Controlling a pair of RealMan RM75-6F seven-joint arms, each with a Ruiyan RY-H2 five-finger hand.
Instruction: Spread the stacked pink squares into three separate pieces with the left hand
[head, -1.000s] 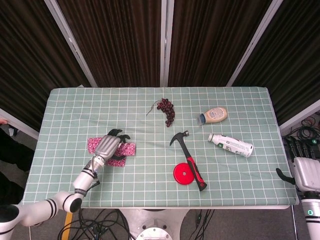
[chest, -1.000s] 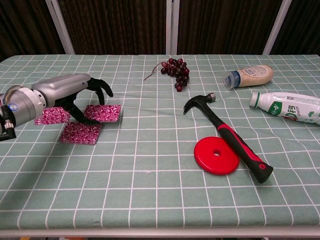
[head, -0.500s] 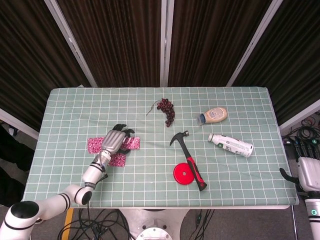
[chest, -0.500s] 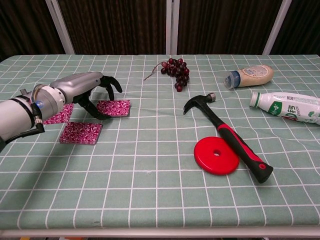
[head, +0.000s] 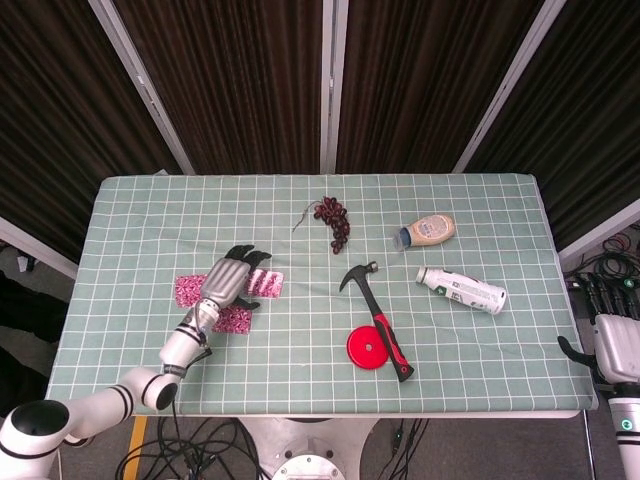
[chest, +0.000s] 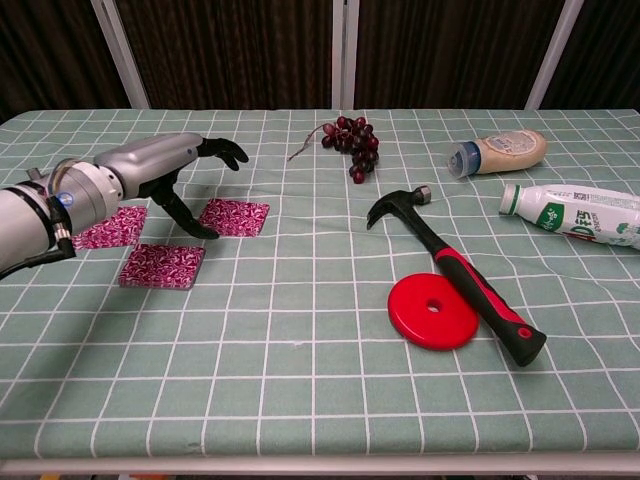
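Three pink patterned squares lie apart on the green checked cloth: a left square (head: 186, 289) (chest: 110, 226), a near square (head: 235, 320) (chest: 163, 265) and a right square (head: 267, 283) (chest: 235, 216). My left hand (head: 228, 279) (chest: 165, 168) hovers between them with nothing in it. Its fingers are spread and raised above the cloth, and its thumb reaches down beside the right square's left edge. My right hand (head: 612, 343) shows only at the far right edge of the head view, off the table, fingers extended and holding nothing.
A bunch of dark grapes (chest: 348, 135) lies at the back centre. A red-and-black hammer (chest: 452, 270) and a red disc (chest: 432, 311) sit right of centre. A mayonnaise bottle (chest: 500, 151) and a white bottle (chest: 575, 213) lie further right.
The right square has slid further right and away from the other two. My left hand's fingers have lifted off it and spread. The right hand has hardly moved.
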